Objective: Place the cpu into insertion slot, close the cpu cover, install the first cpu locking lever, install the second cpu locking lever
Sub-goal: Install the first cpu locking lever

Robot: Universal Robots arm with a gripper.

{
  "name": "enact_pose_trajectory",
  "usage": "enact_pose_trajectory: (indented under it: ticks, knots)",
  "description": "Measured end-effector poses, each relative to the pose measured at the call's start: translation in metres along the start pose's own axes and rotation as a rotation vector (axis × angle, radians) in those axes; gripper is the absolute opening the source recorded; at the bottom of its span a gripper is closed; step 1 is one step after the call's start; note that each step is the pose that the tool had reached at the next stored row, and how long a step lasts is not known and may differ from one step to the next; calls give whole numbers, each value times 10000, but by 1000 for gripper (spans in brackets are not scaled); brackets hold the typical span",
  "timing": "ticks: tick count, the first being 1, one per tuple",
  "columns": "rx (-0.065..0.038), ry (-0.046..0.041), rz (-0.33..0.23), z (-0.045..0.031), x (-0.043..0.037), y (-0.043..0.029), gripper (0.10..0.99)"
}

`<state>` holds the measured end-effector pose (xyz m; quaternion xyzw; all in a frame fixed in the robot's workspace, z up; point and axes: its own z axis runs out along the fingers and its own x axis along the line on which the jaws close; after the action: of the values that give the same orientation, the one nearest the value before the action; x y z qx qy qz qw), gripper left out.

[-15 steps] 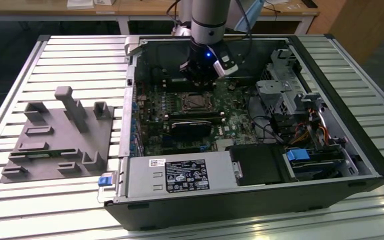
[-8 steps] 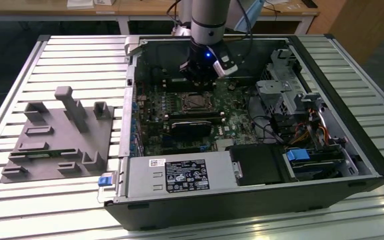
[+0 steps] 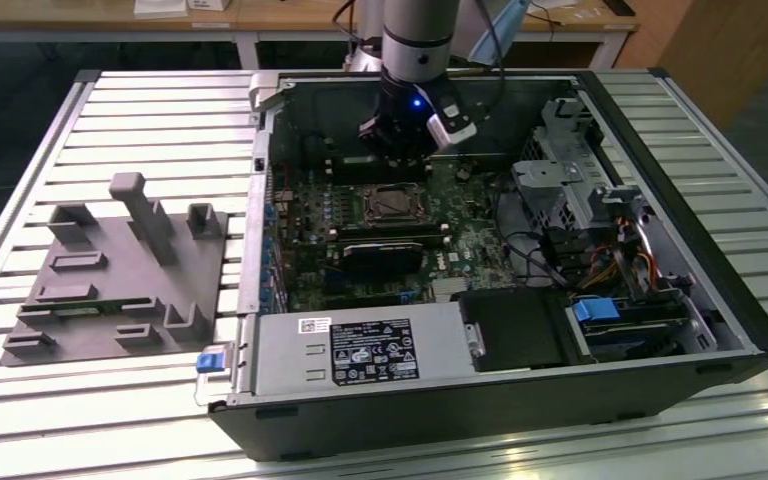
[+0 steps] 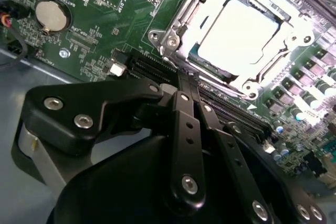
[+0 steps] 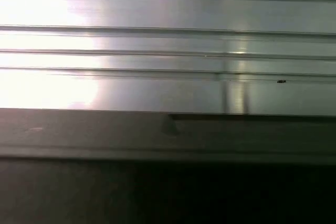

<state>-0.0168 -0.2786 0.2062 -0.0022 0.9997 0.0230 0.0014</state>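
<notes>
The cpu (image 4: 242, 31) already sits in the insertion slot (image 4: 185, 51), upper right of the second wrist view, cpu cover (image 4: 294, 35) framing it. Pincer (image 4: 188, 80) hovers nearby, closed on nothing. That thin frame looks stiff but bendable, so I'd only push its edges.

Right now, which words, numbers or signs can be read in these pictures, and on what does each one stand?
"BATTERY" can be read on the circuit board, beside the round battery.
Black label on the power supply: print too small.
White sticker beside it: blurred.
Other circuit board lettering in the second wrist view: blurred.
The cpu top: washed out by glare.
</notes>
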Motion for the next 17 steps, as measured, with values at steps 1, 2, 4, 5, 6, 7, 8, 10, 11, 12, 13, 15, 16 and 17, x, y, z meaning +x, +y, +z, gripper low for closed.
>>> enact_pose_trajectory:
  ticks: [1,2,4,5,6,7,8,10,11,12,13,15,16,17]
  knots:
    - [1,1,0,-8,0,0,106]
    - [0,0,0,-8,0,1,106]
    - [-1,0,0,-8,0,0,106]
    - [0,1,0,-9,0,-2,106]
    - [0,1,0,-9,0,-4,106]
    - [1,1,0,-9,0,-5,106]
    - [1,1,0,-10,0,-8,106]
    - [2,1,-1,-10,-1,-16,106]
    - [1,1,0,-10,-1,-20,106]
    - [2,1,0,-10,-1,-25,106]
    - [1,1,-1,-10,-1,-29,106]
    - [0,1,0,-11,-1,-36,106]
    - [0,0,0,-11,-1,-39,106]
    - [-1,0,0,-10,-2,-41,106]
